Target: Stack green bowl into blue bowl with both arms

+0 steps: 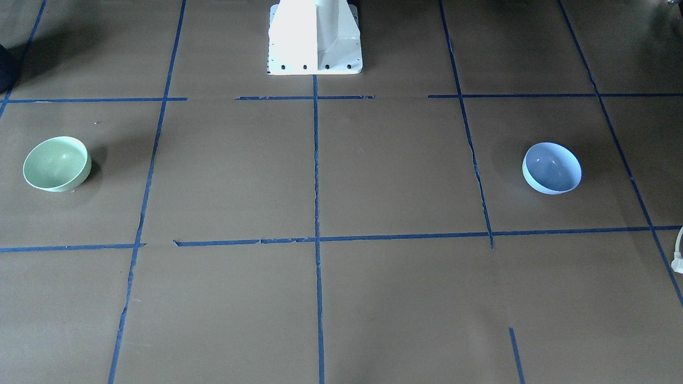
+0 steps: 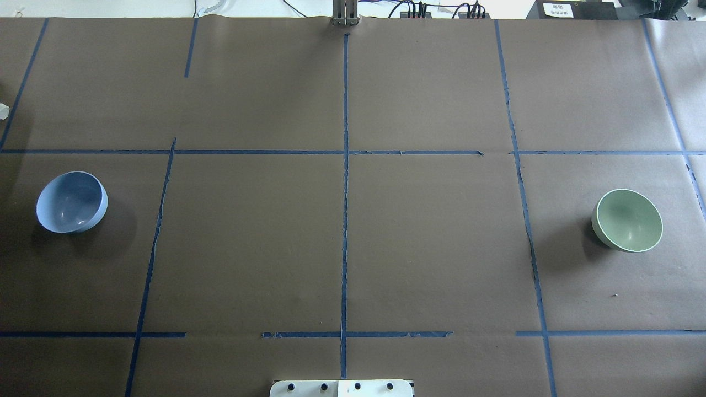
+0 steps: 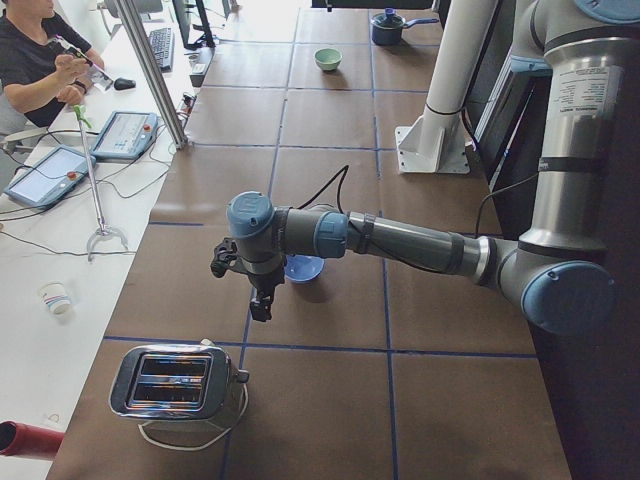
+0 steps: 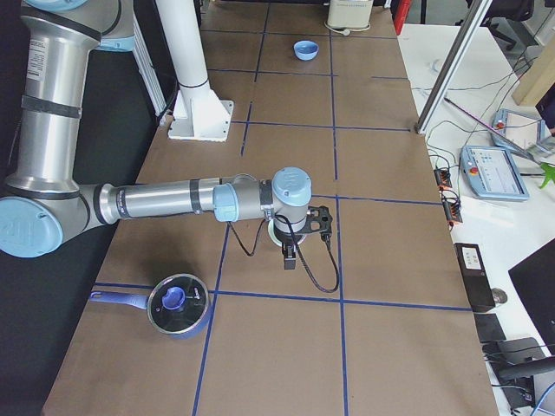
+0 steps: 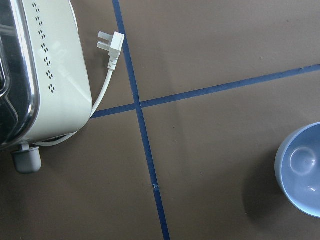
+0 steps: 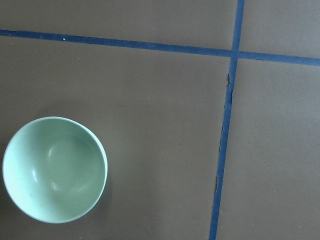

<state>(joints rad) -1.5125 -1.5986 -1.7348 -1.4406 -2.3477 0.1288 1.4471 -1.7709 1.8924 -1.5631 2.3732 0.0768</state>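
Observation:
The green bowl (image 1: pixel 56 164) stands upright at the table's end on my right side (image 2: pixel 627 220), and shows empty in the right wrist view (image 6: pixel 54 169). The blue bowl (image 1: pixel 552 168) stands upright at the far opposite end (image 2: pixel 71 202), and its edge shows in the left wrist view (image 5: pixel 300 170). My left gripper (image 3: pixel 258 310) hangs above the table just beside the blue bowl (image 3: pixel 303 268). My right gripper (image 4: pixel 290 262) hangs just beside the green bowl (image 4: pixel 276 232). Both grippers show only in the side views, so I cannot tell whether they are open or shut.
A chrome toaster (image 3: pixel 175 382) with a loose white plug (image 5: pixel 111 45) stands near the blue bowl. A lidded pot (image 4: pixel 178 305) sits near the green bowl. The white pedestal (image 1: pixel 315 37) stands at mid-table. An operator (image 3: pixel 40 60) sits beside the table.

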